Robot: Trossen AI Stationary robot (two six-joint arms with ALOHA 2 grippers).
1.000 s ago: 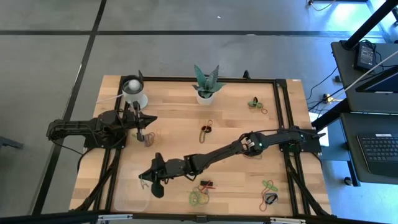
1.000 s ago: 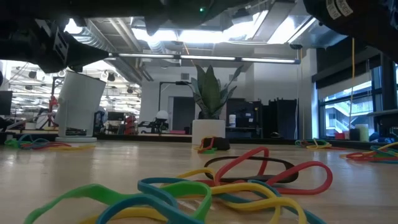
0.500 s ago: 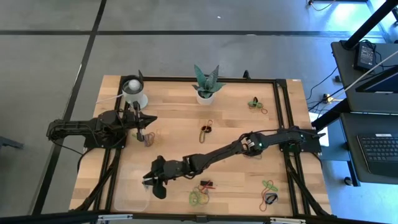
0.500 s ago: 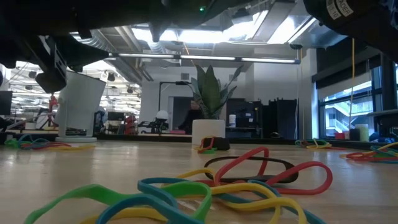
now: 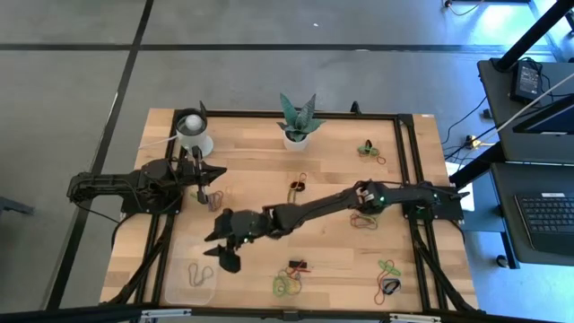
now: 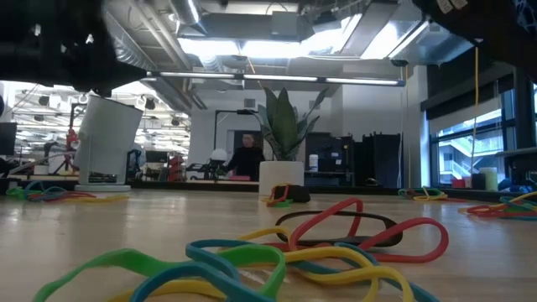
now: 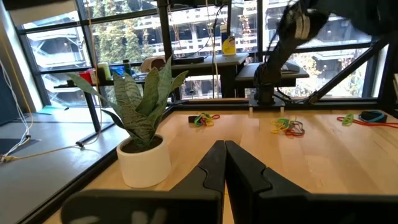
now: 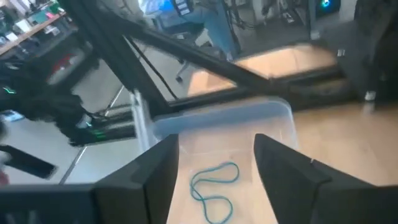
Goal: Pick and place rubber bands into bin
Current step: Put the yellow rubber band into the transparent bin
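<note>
Rubber bands [image 5: 287,285] lie in clusters across the counter [image 5: 332,170], one already in the bin [image 5: 190,289]; featherlight and floppy, best pinched across a strand. Right pincer [image 5: 220,256] spread, empty; left pincer [image 5: 212,187] pressed together

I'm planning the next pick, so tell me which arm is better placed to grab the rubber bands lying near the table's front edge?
Right. The right gripper hangs open beside the bin, empty, one band lying inside, and the front-edge rubber bands lie close by. The left gripper is shut, parked farther back near the white cup.
</note>
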